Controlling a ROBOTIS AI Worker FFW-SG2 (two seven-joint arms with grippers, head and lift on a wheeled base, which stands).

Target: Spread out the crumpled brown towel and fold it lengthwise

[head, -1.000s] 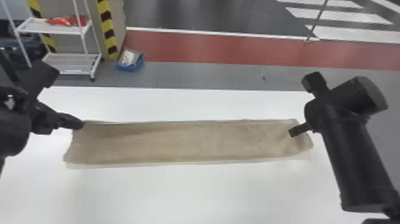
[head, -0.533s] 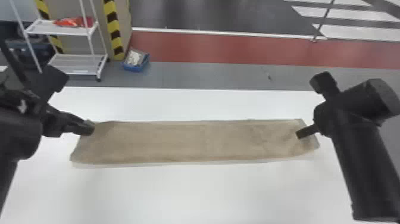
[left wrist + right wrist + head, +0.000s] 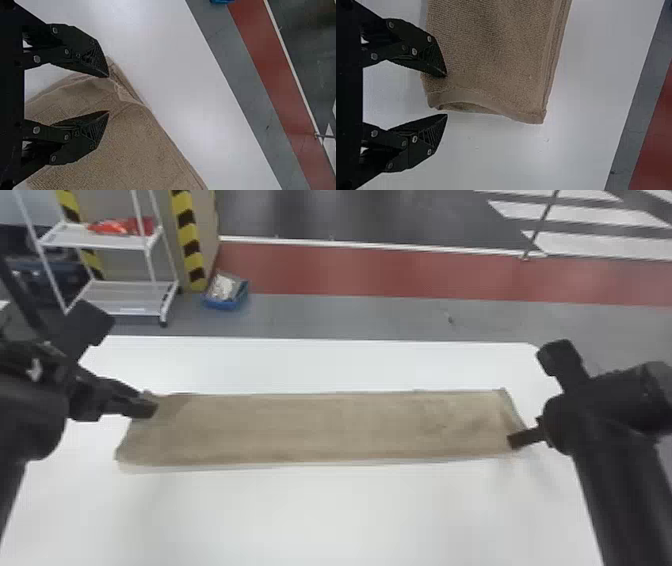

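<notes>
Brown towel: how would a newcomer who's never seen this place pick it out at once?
In the head view, find the white table before the red floor strip. Across it lies the brown towel, folded into a long band, the left tool at one end and the right tool at the other. Unlike those black tools, it is textured cloth.

Head view: bright, even, diffuse light over the white worktop [image 3: 350, 515], with a thin, soft shadow along the near edge of the brown towel [image 3: 320, 430], faint smudges of shade by the right gripper [image 3: 515, 440], and hazy pale reflections on the dark floor [image 3: 350, 215]. Left wrist view: broad pale glare on bare worktop. Right wrist view: dimmer, greyer light, with one soft bright patch beyond the towel's end.
</notes>
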